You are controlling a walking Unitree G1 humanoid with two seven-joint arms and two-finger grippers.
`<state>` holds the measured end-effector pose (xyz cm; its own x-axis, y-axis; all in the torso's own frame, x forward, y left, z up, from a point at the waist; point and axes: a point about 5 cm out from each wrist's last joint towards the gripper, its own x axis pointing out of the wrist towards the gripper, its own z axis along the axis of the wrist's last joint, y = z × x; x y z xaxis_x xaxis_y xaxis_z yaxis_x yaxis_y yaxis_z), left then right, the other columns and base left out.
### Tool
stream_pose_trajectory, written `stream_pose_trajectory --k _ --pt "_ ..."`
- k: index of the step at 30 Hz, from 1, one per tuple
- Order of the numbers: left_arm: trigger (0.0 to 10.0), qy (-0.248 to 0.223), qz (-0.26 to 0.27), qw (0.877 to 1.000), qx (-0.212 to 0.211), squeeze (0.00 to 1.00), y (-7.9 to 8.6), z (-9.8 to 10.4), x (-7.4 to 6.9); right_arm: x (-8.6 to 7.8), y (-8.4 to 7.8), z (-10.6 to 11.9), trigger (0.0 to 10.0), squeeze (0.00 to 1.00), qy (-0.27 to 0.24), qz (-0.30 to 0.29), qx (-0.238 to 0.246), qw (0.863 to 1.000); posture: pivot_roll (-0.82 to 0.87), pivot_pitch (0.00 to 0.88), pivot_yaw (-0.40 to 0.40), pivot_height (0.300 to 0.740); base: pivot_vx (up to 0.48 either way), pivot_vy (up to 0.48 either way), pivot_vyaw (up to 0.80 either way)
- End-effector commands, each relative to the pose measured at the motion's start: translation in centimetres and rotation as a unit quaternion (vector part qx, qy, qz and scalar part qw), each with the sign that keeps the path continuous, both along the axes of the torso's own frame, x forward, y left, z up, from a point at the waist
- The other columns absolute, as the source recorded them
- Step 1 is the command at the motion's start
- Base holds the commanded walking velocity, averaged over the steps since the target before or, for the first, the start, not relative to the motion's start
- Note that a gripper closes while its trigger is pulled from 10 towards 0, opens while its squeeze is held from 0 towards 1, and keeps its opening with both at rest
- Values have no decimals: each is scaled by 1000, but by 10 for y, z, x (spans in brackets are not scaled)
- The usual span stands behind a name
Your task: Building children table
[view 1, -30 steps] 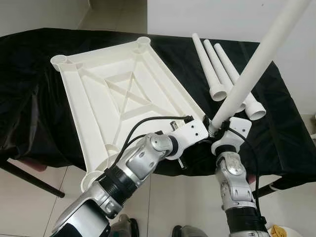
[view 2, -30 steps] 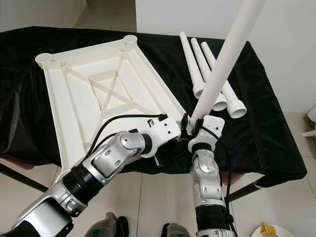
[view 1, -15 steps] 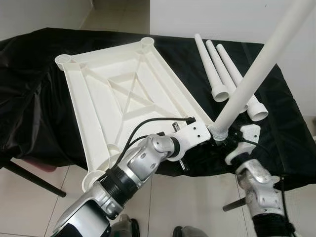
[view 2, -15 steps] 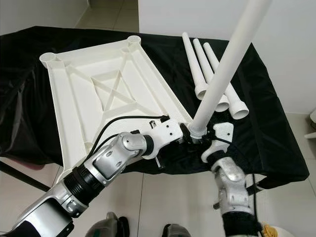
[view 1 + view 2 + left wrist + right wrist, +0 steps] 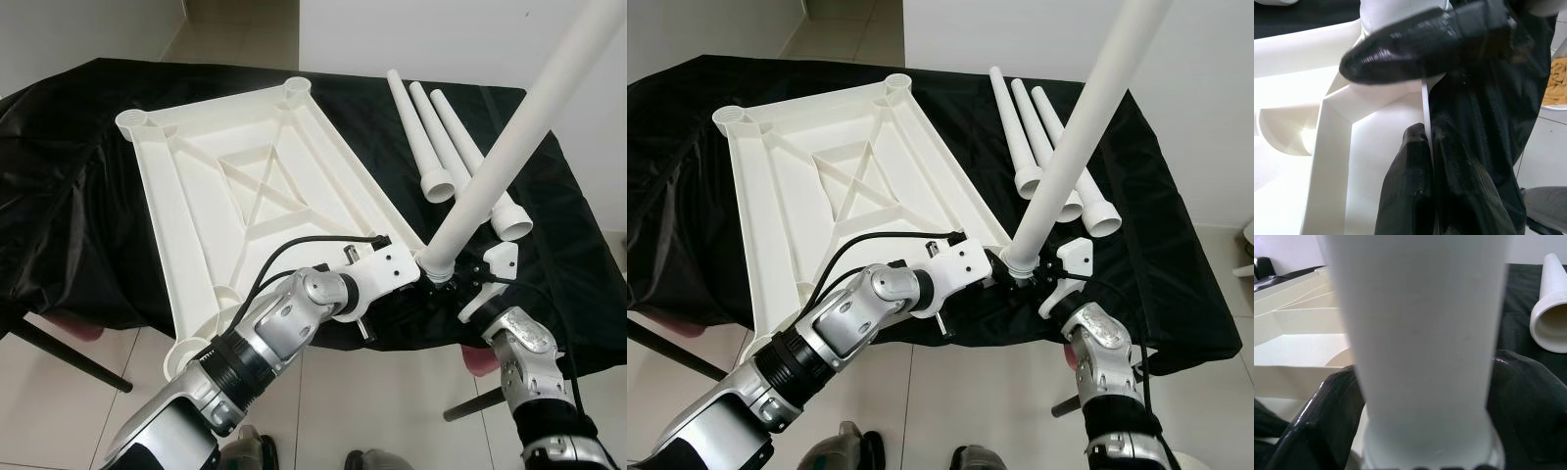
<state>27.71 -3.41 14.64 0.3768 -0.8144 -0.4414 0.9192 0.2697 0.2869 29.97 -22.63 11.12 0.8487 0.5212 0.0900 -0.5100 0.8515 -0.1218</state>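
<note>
At 5 o'clock on the upturned white tabletop (image 5: pixel 245 196), the left gripper (image 5: pixel 416 277) pinches its rim while the right gripper (image 5: pixel 1031 274) clamps an upright leg (image 5: pixel 1073 147); three spare legs (image 5: pixel 441 147) lie at 2 o'clock on black cloth (image 5: pixel 69 196).

Upper end of the raised white leg (image 5: pixel 509 157) beyond the frame edge; its socket hidden behind the wrists.

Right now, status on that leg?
Right gripper shut on table leg, seated tilted at corner socket. Left gripper pinching tabletop rim. Three spare legs lie clear.
</note>
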Motion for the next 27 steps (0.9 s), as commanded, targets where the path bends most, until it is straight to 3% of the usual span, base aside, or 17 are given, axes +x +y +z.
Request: stream_pose_trajectory --k 1,12,13,16,17,18,19,27 --pt "10000 16 -52 999 8 0 -5 -3 -10 -7 -16 -18 10000 0 45 -28 0 999 -61 53 40 740 0 0 0" --pt "10000 15 -56 998 10 0 -5 -3 -11 -6 -30 -21 10000 0 52 -23 -3 998 -61 56 50 740 0 0 0" --pt "10000 15 -56 998 10 0 -5 -2 -11 -7 -30 -21 9137 0 52 -21 -2 998 -61 58 50 740 0 0 0" --pt "10000 15 -56 998 10 0 -5 -2 -11 -7 -30 -22 8275 0 53 -19 -2 998 -61 58 50 740 0 0 0" --pt "10000 15 -56 998 10 0 -5 -3 -11 -7 -31 -22 1686 0 52 -20 -8 998 -62 59 50 740 0 0 0" --pt "10000 15 -56 998 11 0 -5 -3 -11 -7 -31 -23 1686 0 51 -19 -11 998 -62 59 50 740 0 0 0" --pt "10000 15 -56 998 10 0 -5 -2 -11 -7 -32 -24 0 0 54 -27 -11 998 -61 58 49 740 0 0 0" --pt "10000 14 -54 998 11 0 -4 -2 -10 -8 -31 -29 0 0 55 -37 1 998 -61 62 49 740 0 0 0"
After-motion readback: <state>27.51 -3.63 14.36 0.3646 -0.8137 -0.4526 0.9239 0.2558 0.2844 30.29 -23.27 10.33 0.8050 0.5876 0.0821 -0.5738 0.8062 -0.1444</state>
